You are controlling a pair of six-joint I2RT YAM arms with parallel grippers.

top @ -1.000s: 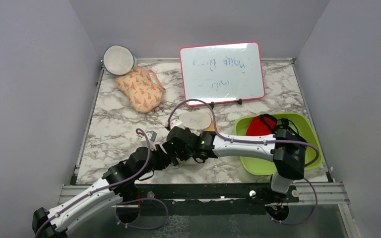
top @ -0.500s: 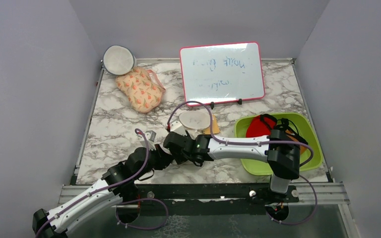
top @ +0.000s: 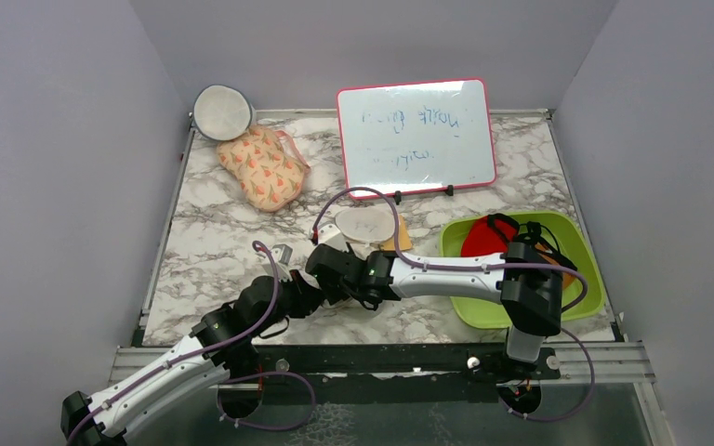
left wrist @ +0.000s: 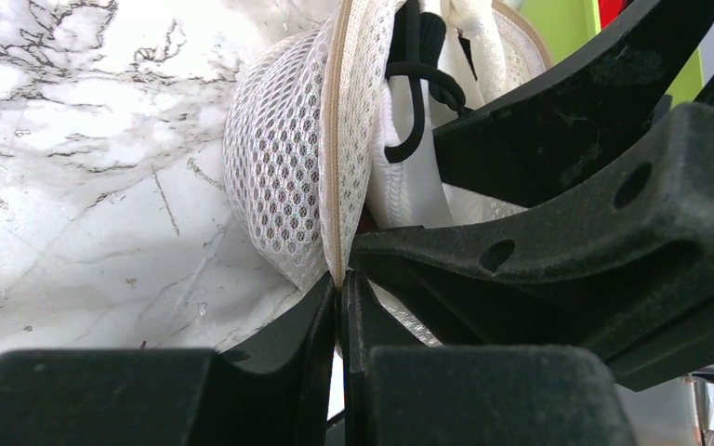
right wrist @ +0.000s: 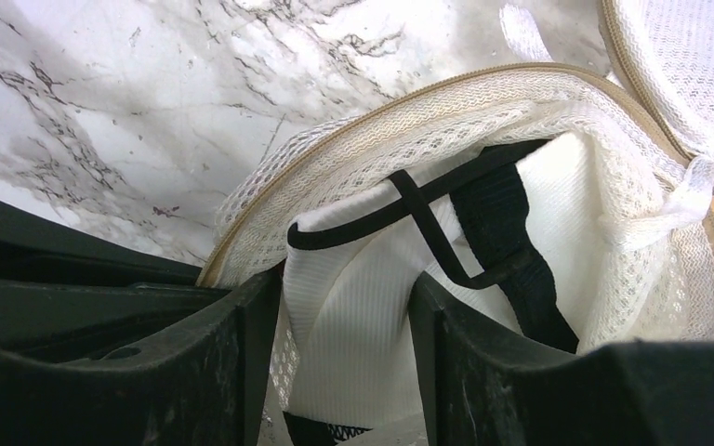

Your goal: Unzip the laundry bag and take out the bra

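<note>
The laundry bag [top: 364,224] is a white mesh pouch, unzipped, lying mid-table on an orange notepad [top: 402,241]. My left gripper [left wrist: 342,286] is shut on the bag's tan zipper edge, and the mesh [left wrist: 279,167] bulges above it. In the top view, it [top: 314,293] sits just near of the right gripper [top: 327,267]. My right gripper [right wrist: 346,311] reaches into the open bag [right wrist: 446,98] and is closing on the bra [right wrist: 358,279], white ribbed fabric with black straps. The bra also shows in the left wrist view [left wrist: 407,190].
A pink-framed whiteboard [top: 416,137] stands at the back. A peach floral pouch [top: 262,167] and a grey-rimmed white disc [top: 222,111] lie at the back left. A green bin [top: 581,243] with a red item [top: 483,240] sits at the right.
My right gripper has partly closed, shifting only slightly over the first half second. Both arms have hardly moved since.
</note>
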